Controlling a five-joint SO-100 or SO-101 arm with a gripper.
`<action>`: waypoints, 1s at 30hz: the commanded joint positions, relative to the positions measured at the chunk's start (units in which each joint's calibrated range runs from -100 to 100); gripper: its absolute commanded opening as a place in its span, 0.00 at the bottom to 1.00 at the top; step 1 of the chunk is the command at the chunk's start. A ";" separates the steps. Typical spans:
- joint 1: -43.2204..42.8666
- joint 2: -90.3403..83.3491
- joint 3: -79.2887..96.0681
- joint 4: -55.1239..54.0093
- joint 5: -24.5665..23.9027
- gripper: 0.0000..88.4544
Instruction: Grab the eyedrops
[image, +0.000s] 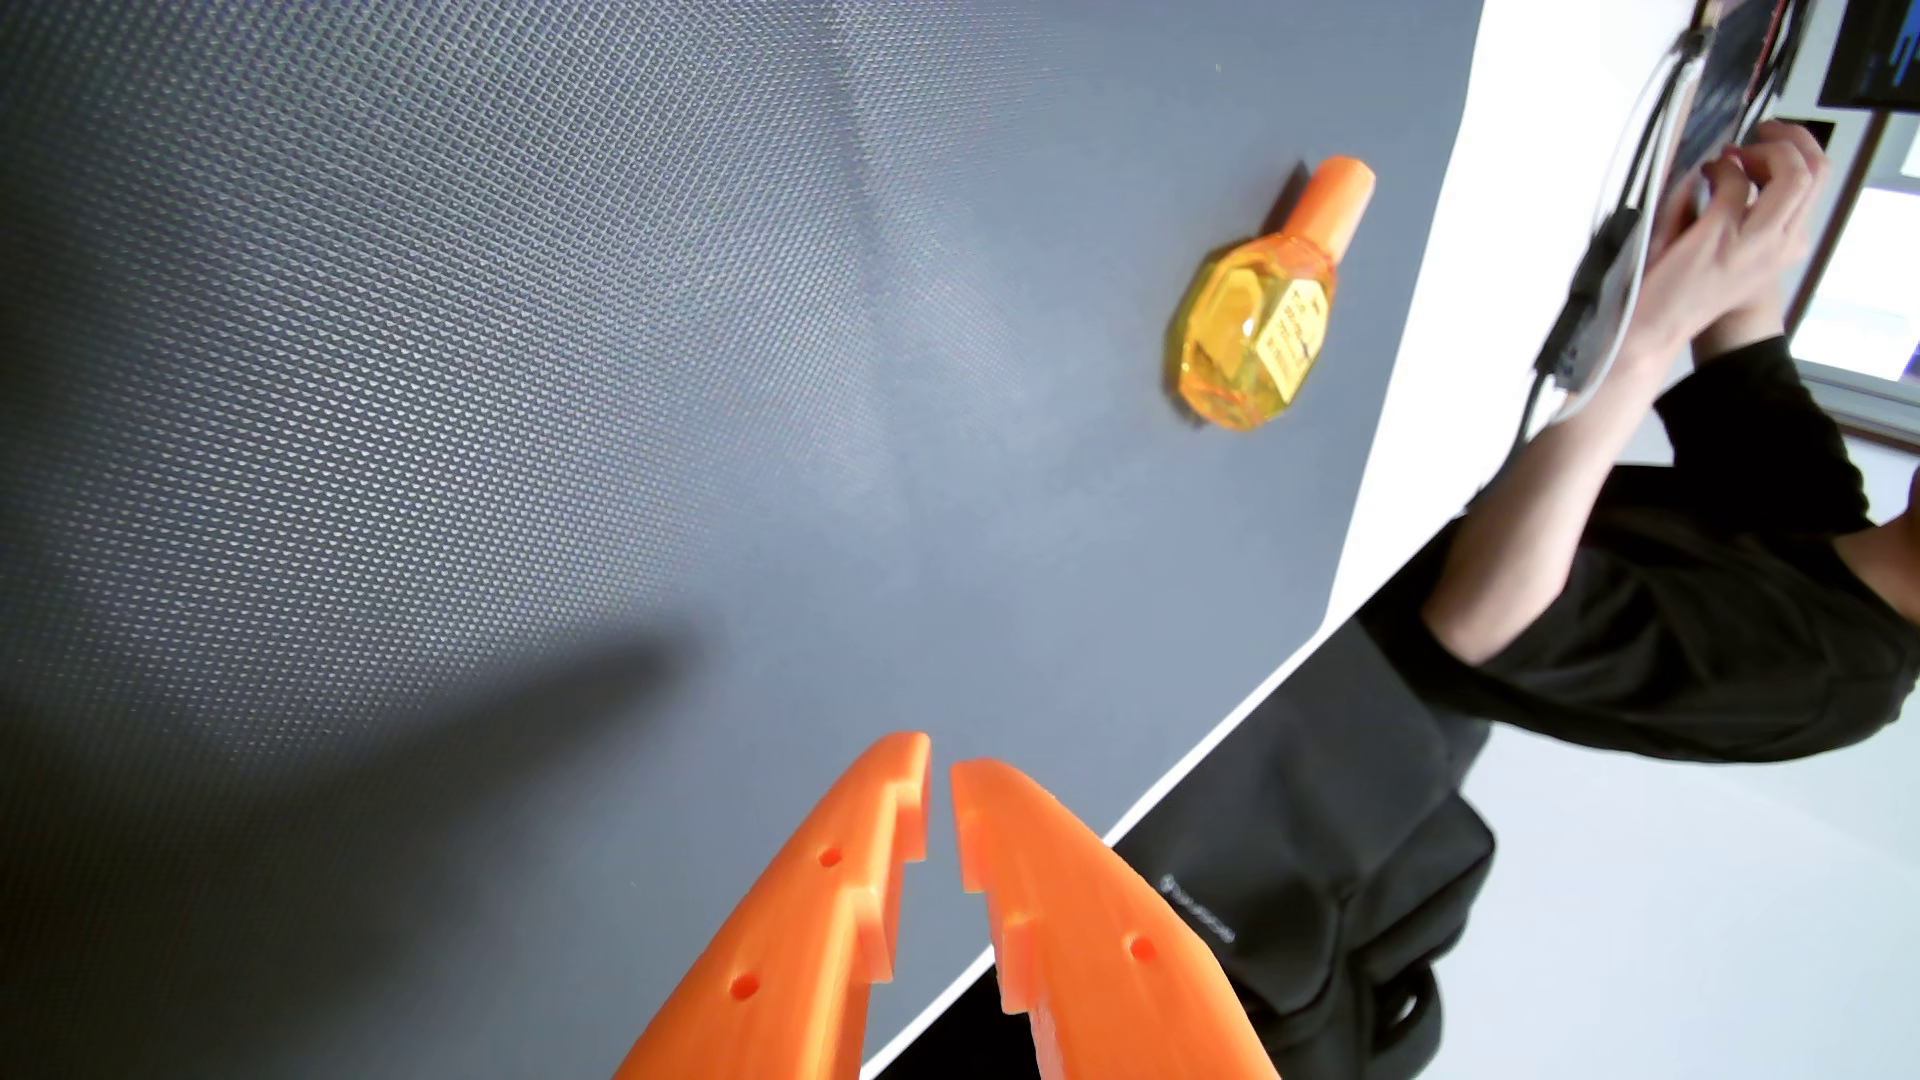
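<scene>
Orange plastic pincer (940, 763) w/ stepped teeth, nearly closed, empty, faceted yellow eyedrops (1252, 327) lying apart on textured grey mat (520, 363)

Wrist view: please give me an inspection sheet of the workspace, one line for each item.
Surface: dark grey textured mat lying on a white table.
Job's things: eyedrops bottle, yellow body with orange cap, lying on its side on the mat near the mat's right edge.
Clutter: nothing seen on the mat.
Gripper: orange gripper at the bottom edge, fingertips almost together with a narrow gap, holding nothing, well apart from the bottle.
Cables: white and black cables at the upper right, beside a person's hand.
Surroundings: person in a black sleeve; black bag below the table edge.
</scene>
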 joint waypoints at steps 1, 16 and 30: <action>-0.23 -0.34 0.02 0.13 0.21 0.01; -0.23 -0.34 0.02 0.13 0.21 0.01; -0.15 -0.34 0.02 0.13 0.16 0.01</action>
